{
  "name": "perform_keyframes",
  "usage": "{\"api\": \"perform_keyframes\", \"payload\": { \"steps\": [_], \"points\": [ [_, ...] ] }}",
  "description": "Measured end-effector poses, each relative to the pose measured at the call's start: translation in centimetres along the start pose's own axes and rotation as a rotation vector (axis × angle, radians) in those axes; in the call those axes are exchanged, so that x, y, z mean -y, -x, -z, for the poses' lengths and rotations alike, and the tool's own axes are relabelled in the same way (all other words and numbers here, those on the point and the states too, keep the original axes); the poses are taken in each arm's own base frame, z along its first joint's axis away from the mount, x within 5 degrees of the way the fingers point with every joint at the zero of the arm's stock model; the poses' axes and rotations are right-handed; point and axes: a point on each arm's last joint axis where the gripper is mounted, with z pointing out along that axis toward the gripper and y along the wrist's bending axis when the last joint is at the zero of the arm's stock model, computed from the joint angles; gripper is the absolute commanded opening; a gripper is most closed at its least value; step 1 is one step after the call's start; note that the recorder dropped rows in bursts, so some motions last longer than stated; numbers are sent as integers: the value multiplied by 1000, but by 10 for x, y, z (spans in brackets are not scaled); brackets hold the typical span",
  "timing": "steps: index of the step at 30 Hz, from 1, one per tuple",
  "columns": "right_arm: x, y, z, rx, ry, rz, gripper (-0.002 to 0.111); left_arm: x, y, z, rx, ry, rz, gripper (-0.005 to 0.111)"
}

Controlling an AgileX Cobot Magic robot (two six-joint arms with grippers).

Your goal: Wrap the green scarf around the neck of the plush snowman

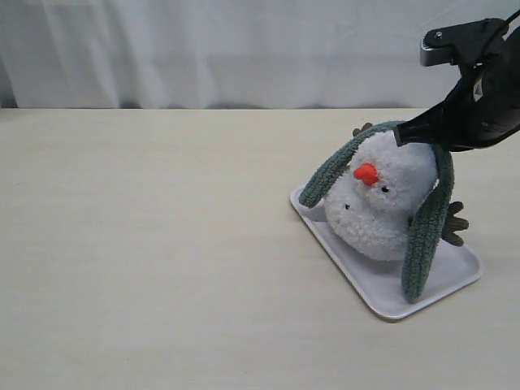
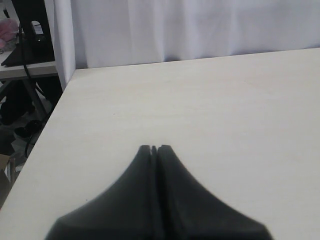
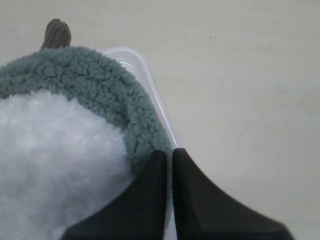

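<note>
Nearest us, the white tray (image 1: 382,302) sits on the bench (image 1: 162,244) and cradles the plush snowman (image 1: 386,203), face tilted our way, orange nose bright. The green scarf (image 1: 426,227) loops behind the head, its fuzzy ends dangling either side of the face, uncrossed: draped, I'd say, not yet wrapped. Behind, the right gripper (image 1: 400,138), closed, pinches the scarf by the head, likely tucking it neckward. The left gripper (image 2: 154,148) is closed too, over bare bench, out of the way
</note>
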Motion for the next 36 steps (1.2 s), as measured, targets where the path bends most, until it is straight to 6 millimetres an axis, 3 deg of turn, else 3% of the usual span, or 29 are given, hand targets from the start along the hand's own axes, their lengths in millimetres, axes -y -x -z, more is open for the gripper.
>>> {"api": "perform_keyframes", "payload": {
  "steps": [10,21,26,36],
  "points": [
    [-11,-11,-37,-102,-1,43,4,0,0,0,0,0,0,0],
    [-11,-10,-38,-92,5,50,4,0,0,0,0,0,0,0],
    [-5,-5,-16,-41,3,34,8,0,0,0,0,0,0,0],
    [10,-13,33,-78,-6,19,36,0,0,0,0,0,0,0]
  ]
}}
